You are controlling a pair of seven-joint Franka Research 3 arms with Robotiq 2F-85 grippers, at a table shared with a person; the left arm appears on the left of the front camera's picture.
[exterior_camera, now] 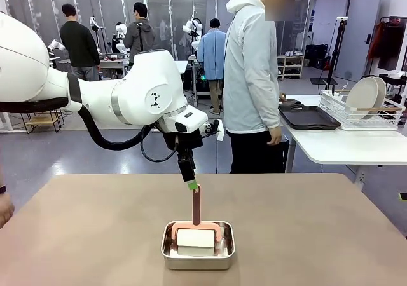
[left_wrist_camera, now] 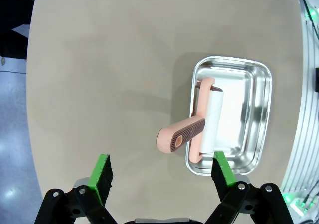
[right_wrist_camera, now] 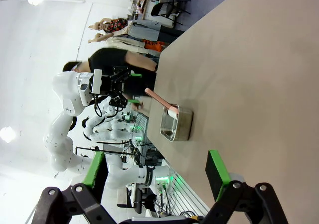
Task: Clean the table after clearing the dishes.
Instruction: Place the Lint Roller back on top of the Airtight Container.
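The taupe-brown tabletop (exterior_camera: 95, 229) lies bare across most of its surface. The dishes are off it: a pale plate (exterior_camera: 362, 97) stands on edge in a wire rack (exterior_camera: 356, 117) on the white table (exterior_camera: 343, 143) at about two o'clock in the front view, with a dark tray (exterior_camera: 310, 117) lying flat just beside the rack.

Near the tabletop's close edge, at roughly six o'clock in the front view, sits a small steel pan (exterior_camera: 198, 253). Inside it rests a lint roller (exterior_camera: 196, 232) with a white roll and a salmon-pink frame; its handle rises up out of the pan, standing nearly upright.

The left tool (exterior_camera: 192, 185) hangs directly above the handle's top end, its green fingertips close to it, though I cannot tell whether they touch. In the left wrist view, the left tool's jaws are spread wide, the handle's end lies between them, and they grip nothing.

The right tool (right_wrist_camera: 157, 176) has its jaws spread wide too, holding nothing, with bare tabletop beyond it and the pan farther off.

A person in a light hooded jacket (exterior_camera: 251, 63) stands beyond the far edge at about one o'clock, turned toward the white table.
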